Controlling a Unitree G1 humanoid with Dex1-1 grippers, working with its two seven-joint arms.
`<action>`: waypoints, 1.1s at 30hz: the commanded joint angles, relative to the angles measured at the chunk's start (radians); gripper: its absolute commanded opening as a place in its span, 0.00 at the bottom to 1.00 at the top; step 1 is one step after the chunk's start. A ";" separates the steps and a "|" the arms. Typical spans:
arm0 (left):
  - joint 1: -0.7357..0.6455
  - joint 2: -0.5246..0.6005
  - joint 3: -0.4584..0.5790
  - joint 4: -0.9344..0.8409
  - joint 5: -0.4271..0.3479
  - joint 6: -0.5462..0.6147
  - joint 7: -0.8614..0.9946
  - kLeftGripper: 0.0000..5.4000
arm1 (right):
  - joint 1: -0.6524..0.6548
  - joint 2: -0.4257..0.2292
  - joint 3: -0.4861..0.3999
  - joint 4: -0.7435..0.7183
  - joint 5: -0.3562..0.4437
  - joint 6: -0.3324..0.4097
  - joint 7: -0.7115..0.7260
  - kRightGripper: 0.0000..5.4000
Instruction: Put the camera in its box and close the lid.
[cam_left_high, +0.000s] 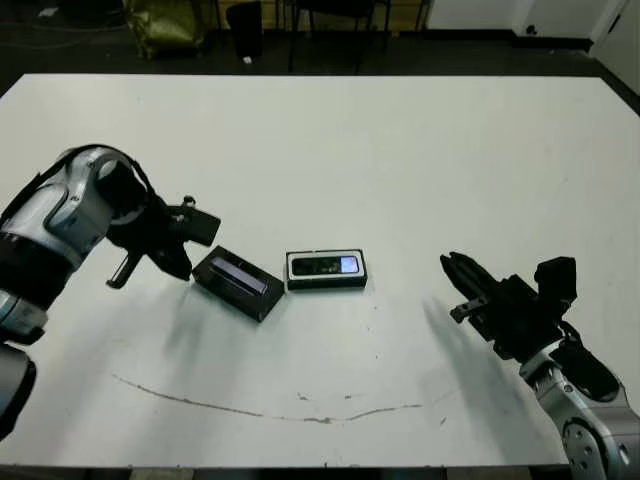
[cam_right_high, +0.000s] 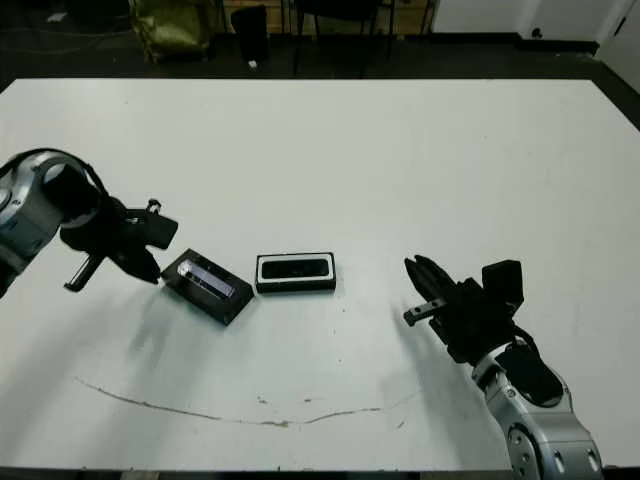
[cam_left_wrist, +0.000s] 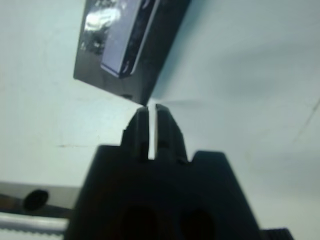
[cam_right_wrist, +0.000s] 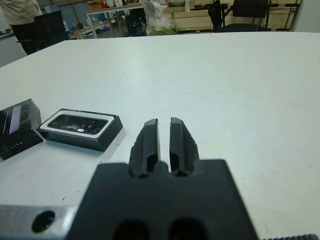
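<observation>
At far left, left hand (cam_left_high: 180, 262): low over the white desk (cam_left_high: 400, 150), fingers nearly pressed together with only a sliver of gap, nothing held; tips just at the near corner of the lid in the wrist view.
Lid (cam_left_high: 238, 282): flat on desk, just right of left hand, turned at an angle, glossy silvery-purple strip facing up; right end close beside the box, contact not clear.
Box (cam_left_high: 326, 270): centre of desk, lying level, white lining visible round the rim, uncovered.
Camera (cam_left_high: 326, 266): lying inside the box, long axis along the tray, small bluish screen toward the right end.
Desk mark: thin brownish curved line (cam_left_high: 270, 410) along the near edge, in front of box and lid.
Right hand (cam_left_high: 456, 274): well apart to the right of the box, above the desk, fingers side by side with a narrow slit between, empty, pointing past the box.
</observation>
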 joint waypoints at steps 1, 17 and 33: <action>0.058 0.044 -0.004 -0.089 -0.042 0.069 -0.006 0.00 | 0.007 -0.008 -0.002 0.011 -0.007 0.003 0.000 0.00; 0.149 0.179 -0.050 -0.433 -0.202 0.338 -0.006 0.00 | 0.001 -0.023 -0.005 0.013 -0.001 0.031 0.004 0.00; -0.101 0.156 0.139 -0.371 -0.132 0.172 0.169 0.41 | -0.010 -0.012 -0.003 0.027 0.001 0.038 0.001 0.00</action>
